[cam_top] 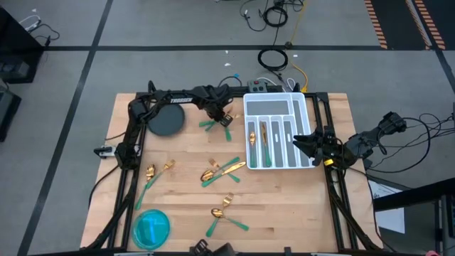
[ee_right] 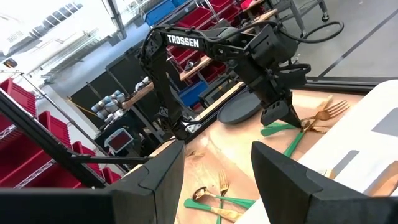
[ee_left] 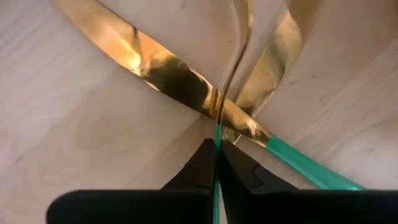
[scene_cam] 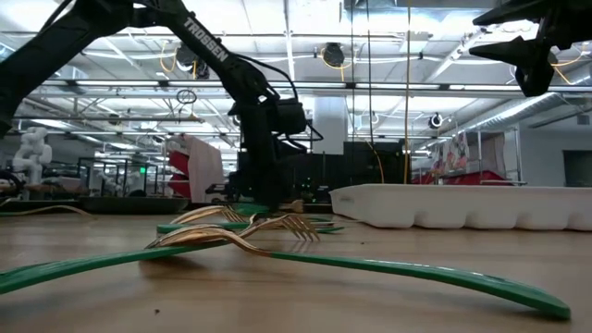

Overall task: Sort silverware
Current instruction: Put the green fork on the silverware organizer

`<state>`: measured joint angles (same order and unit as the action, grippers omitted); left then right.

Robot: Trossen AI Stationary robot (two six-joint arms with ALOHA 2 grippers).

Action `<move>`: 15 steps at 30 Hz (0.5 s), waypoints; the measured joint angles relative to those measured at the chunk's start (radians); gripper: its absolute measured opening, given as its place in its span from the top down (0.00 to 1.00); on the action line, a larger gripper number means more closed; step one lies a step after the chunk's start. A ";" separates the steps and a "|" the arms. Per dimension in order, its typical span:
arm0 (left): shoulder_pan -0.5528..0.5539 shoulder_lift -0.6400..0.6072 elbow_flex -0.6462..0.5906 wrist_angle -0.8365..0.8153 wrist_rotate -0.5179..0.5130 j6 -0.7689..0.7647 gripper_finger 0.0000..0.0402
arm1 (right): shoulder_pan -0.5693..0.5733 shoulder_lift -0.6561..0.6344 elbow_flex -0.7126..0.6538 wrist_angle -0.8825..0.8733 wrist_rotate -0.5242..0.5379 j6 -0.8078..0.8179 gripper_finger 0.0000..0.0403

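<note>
High view shows the pale wooden table (cam_top: 185,206) with bare boards between scattered gold-headed, green-handled silverware (cam_top: 222,171); more pieces lie in the white compartmented plastic tray (cam_top: 302,107) at the far right, near the table's edge. The left tool (cam_top: 219,115) is down at the far side between the dark round plate (cam_top: 165,119) and the tray, its fingers pressed together on a thin green handle (ee_left: 217,186) above crossed gold pieces. The right tool (cam_top: 304,142) hovers spread at the tray's near right corner, holding nothing.
</note>
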<state>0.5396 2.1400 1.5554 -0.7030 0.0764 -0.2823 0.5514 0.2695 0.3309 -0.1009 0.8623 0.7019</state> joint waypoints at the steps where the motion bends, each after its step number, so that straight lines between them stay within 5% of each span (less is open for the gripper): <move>1: -0.003 0.001 0.007 -0.006 -0.002 0.000 0.97 | 0.000 0.000 0.000 0.000 0.000 0.009 0.55; 15: -0.060 -0.013 0.138 -0.203 -0.088 0.000 0.99 | 0.000 0.000 0.000 -0.007 0.068 0.050 0.55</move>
<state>0.4795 2.1272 1.6934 -0.9065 -0.0116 -0.2825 0.5514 0.2694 0.3312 -0.1075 0.9300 0.7522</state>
